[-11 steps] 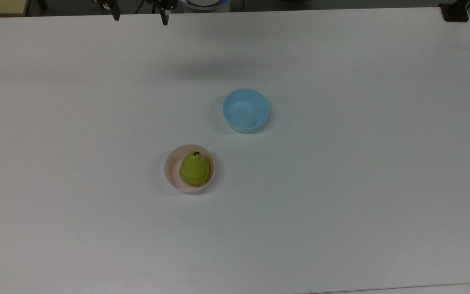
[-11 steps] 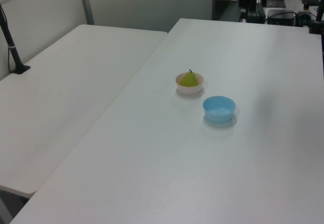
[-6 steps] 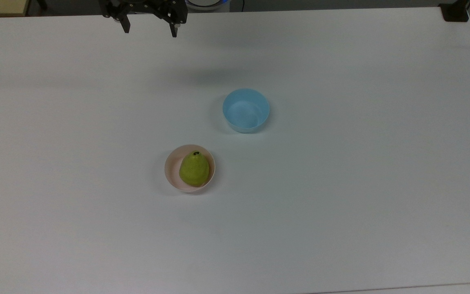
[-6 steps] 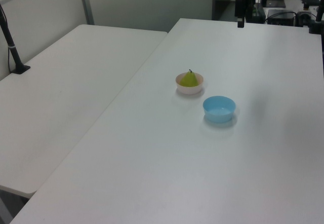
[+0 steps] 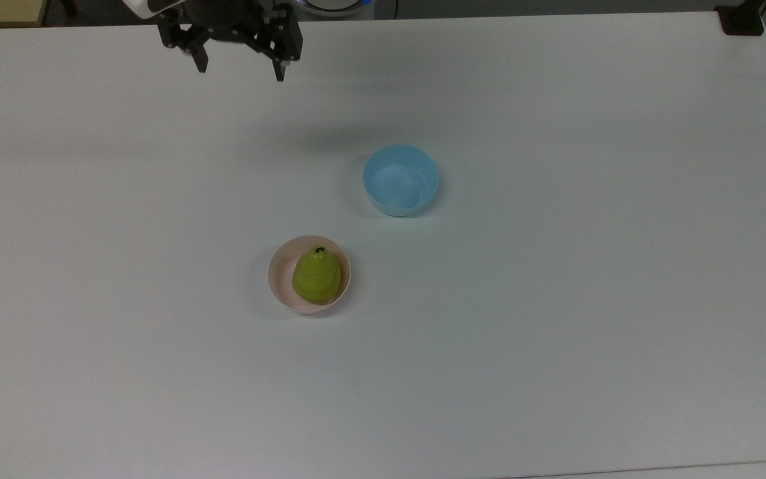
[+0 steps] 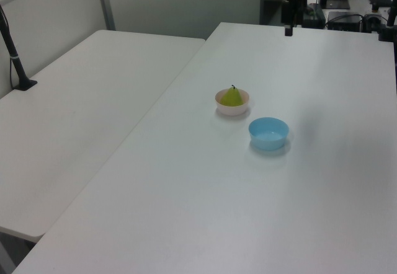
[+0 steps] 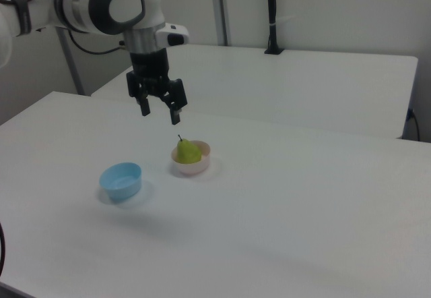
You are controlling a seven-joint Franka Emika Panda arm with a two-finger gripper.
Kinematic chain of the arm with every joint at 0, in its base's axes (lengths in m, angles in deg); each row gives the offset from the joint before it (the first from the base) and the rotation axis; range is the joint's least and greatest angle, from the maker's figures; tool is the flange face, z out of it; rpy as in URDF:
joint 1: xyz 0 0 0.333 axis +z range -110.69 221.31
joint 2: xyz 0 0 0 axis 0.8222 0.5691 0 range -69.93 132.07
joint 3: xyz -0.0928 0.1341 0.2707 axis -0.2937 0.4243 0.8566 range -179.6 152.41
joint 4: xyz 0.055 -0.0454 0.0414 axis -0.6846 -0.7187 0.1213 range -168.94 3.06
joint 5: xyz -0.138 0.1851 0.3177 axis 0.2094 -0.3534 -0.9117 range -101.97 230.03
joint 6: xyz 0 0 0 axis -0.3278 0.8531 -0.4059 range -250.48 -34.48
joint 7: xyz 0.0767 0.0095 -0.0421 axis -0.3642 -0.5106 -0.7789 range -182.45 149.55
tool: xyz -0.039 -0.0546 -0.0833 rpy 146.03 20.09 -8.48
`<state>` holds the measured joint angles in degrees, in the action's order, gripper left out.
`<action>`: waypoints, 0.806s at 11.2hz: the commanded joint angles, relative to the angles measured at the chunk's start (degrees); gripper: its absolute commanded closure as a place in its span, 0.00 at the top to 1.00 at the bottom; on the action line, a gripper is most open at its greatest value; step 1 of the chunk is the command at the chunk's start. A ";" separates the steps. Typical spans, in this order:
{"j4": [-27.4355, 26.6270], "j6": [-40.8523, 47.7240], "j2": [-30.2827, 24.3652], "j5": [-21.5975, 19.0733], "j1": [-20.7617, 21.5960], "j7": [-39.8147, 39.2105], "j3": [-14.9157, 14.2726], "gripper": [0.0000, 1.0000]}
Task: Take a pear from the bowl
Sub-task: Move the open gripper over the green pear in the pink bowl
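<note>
A robot lab or test room.
Plain white tables (image 6: 93, 100) stand side by side against bare pale walls (image 7: 323, 8), a black pole (image 7: 271, 15) is clamped at one table's far edge, and a white robot arm (image 7: 101, 5) hangs over the main table.

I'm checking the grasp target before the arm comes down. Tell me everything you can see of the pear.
The pear is small, yellow-green with fine dark speckles and a tiny dark stem tip. It sits upright in the pale pink bowl, stem pointing up, wide base down and resting against the bowl's inside, toward the top view's right. Its upper half rises above the rim, as the right view shows. Nothing else touches it; the gripper is well away from it.
</note>
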<state>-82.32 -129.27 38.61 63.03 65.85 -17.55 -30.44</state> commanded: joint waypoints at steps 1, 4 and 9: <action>6.39 -5.16 8.68 -4.78 2.64 -1.36 -3.98 1.00; 8.00 -15.60 16.61 -7.69 3.34 -0.92 -3.81 1.00; 7.91 -25.11 24.70 -8.14 6.77 -0.13 -3.63 1.00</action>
<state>-75.70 -151.59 60.18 55.96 70.64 -17.67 -32.53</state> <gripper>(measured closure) 0.000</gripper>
